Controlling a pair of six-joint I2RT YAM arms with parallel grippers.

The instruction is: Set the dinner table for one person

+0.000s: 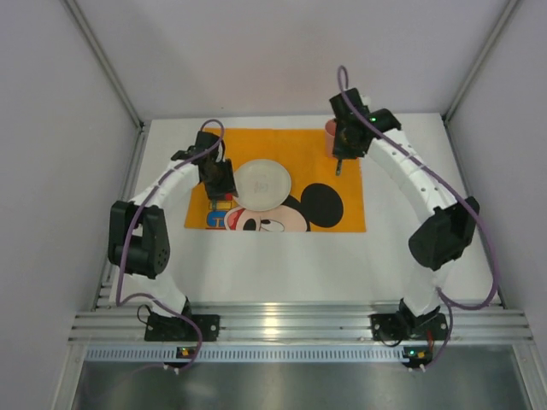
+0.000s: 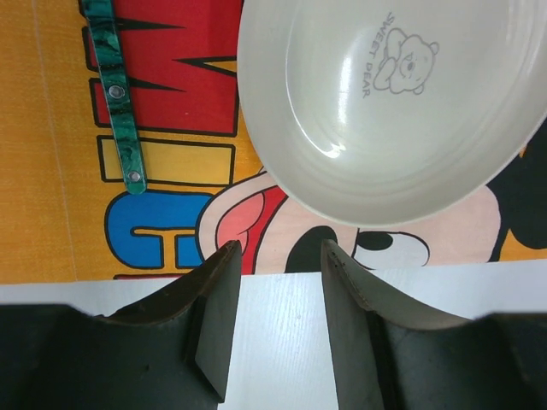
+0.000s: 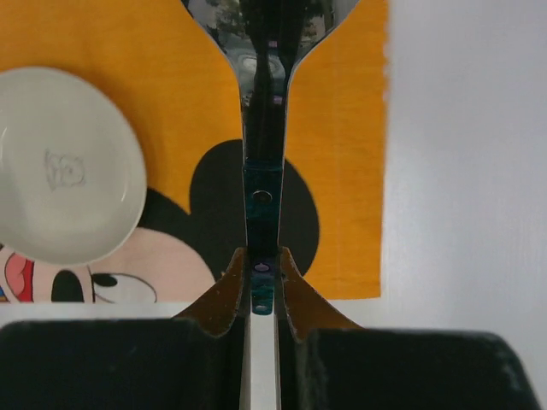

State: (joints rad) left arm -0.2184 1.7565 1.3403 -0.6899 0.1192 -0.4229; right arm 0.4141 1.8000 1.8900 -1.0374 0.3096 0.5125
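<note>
On your white worktop (image 1: 273,265) the placemat (image 1: 299,149) carries plate (image 1: 262,183), cup (image 1: 330,135) and one green-handled utensil (image 2: 115,94). Your right hand (image 3: 263,282) clamps a spoon (image 3: 265,128) above it, not yet laid. Your left hand (image 2: 278,256) stands apart, empty.

Orange cartoon-mouse placemat (image 1: 342,166) carries a white plate (image 1: 262,183) left of centre. Pink cup (image 1: 330,135) stands at the plate's two o'clock. Green-handled utensil (image 2: 117,94) lies at its nine o'clock.
</note>
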